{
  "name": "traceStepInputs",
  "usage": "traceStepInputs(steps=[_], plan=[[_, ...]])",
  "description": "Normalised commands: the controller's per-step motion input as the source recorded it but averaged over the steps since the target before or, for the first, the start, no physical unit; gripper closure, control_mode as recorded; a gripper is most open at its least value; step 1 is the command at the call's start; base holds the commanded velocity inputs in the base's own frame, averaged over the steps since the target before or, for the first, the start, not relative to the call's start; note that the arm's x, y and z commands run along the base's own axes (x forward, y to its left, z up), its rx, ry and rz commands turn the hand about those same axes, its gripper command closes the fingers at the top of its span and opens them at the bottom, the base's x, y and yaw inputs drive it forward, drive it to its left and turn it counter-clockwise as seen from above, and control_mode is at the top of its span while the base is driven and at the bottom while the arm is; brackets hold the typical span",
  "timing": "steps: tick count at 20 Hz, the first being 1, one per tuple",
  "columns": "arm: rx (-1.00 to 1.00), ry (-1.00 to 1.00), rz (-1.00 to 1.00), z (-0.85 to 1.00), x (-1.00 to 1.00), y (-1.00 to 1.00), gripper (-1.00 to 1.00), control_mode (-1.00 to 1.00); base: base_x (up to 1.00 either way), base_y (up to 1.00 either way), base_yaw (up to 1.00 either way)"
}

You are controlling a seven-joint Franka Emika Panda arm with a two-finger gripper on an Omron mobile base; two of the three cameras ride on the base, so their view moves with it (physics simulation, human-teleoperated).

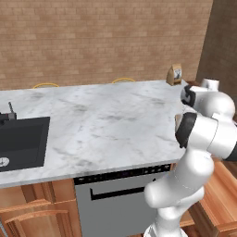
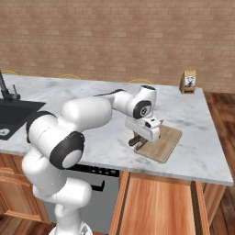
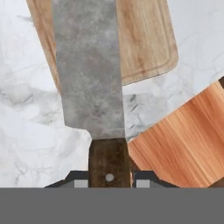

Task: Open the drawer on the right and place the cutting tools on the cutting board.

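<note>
Cleaver (image 3: 89, 74), one of the cutting tools, sits pinched by its dark wooden handle in my claw (image 3: 109, 177), its broad grey blade reaching out over the cutting board (image 3: 144, 39). That board lies flat on the marble surface (image 2: 193, 151) near its front edge. Just below, the drawer (image 2: 156, 202) stands pulled open. A brown paper bag (image 2: 188, 82) stands at the surface's far corner.
</note>
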Motion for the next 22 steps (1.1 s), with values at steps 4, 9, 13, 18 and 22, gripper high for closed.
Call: traceStepInputs(steps=[4,9,13,18,22], plan=[[-0.04,-0.13,0.00,-0.44,0.00,-0.11,1.00,-1.00,0.00,0.00,0.00],[-0.04,-0.18,0.00,-0.34,0.00,0.00,1.00,-1.00,0.00,0.00,0.00],[-0.07,-0.15,0.00,-0.27,0.15,0.00,1.00,-1.00,0.00,0.00,0.00],[-0.06,-0.03,0.00,-0.12,0.31,-0.01,1.00,-1.00,0.00,0.00,0.00],[-0.03,0.02,0.00,-0.08,0.50,-0.14,1.00,-1.00,0.00,0.00,0.00]])
